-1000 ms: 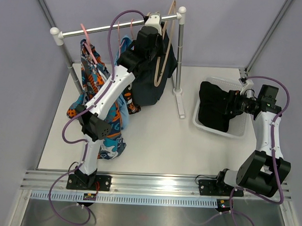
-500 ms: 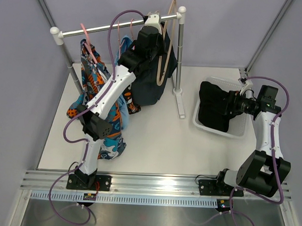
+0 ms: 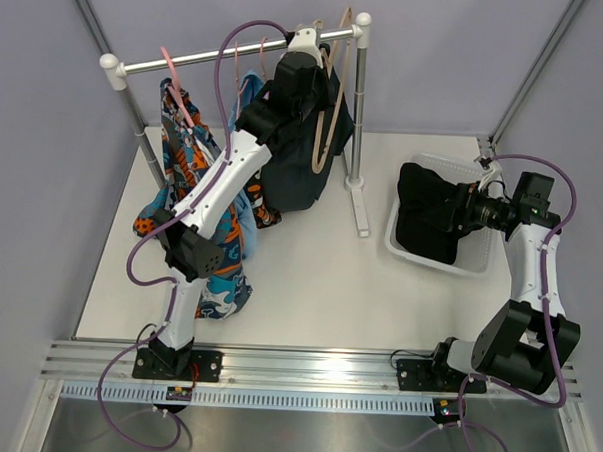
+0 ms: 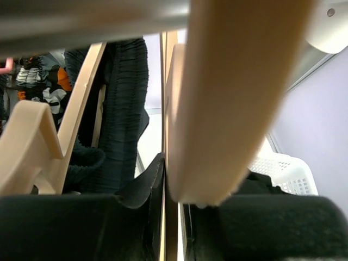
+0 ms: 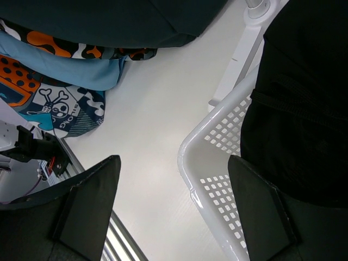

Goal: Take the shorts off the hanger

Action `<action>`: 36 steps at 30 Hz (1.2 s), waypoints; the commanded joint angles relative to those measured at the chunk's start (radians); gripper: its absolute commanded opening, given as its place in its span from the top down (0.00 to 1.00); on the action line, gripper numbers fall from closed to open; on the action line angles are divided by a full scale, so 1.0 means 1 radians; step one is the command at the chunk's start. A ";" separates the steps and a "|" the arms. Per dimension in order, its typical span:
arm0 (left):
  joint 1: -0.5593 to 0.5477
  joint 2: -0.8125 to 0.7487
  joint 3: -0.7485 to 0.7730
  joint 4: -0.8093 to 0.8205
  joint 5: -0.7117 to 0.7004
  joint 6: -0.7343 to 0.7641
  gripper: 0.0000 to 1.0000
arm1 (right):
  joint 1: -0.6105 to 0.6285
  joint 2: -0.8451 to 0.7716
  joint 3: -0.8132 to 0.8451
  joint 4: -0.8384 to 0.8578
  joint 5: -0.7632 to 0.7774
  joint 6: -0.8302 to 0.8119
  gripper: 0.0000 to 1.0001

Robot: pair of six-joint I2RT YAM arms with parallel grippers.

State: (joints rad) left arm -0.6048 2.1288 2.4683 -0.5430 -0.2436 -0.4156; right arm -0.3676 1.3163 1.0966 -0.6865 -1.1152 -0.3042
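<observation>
A pair of dark shorts point(image 3: 296, 171) hangs from a wooden hanger point(image 3: 330, 97) on the rail point(image 3: 219, 55). My left gripper point(image 3: 310, 38) is up at the rail, shut on a thin wooden bar of the hanger point(image 4: 169, 109); in the left wrist view the jaws point(image 4: 173, 187) press on it from both sides, with the shorts' gathered waistband point(image 4: 122, 109) just behind. A second black pair point(image 3: 427, 219) lies in the white basket point(image 3: 398, 252). The orange, black and white camouflage pair point(image 5: 60, 42) peeks out below the dark one. My right gripper point(image 5: 173, 209) is open and empty above the basket.
A teal-blue-orange patterned garment point(image 3: 189, 161) on a pink hanger point(image 3: 177, 85) and a light blue garment point(image 3: 249, 96) hang left of my left arm, reaching down to the table. The rail's right post point(image 3: 359, 98) and its foot point(image 3: 362, 214) stand between the shorts and the basket.
The wooden hanger has tilted slightly at the rail in my left gripper. My right gripper has shifted slightly by the basket and stays open.
</observation>
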 commanded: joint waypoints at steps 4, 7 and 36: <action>0.010 0.008 0.047 0.044 0.013 -0.034 0.79 | 0.001 0.000 -0.009 -0.005 -0.044 -0.024 0.11; 0.011 0.005 0.046 0.044 0.017 -0.037 0.79 | 0.001 0.001 -0.009 -0.007 -0.044 -0.027 0.11; 0.002 -0.361 -0.135 -0.205 0.190 0.041 0.26 | 0.048 0.031 0.262 -0.464 -0.114 -0.449 0.02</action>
State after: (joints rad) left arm -0.6075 1.8565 2.3554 -0.6788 -0.0898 -0.4263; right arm -0.3386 1.3396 1.2907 -1.0439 -1.1984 -0.6563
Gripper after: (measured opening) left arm 0.737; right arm 0.973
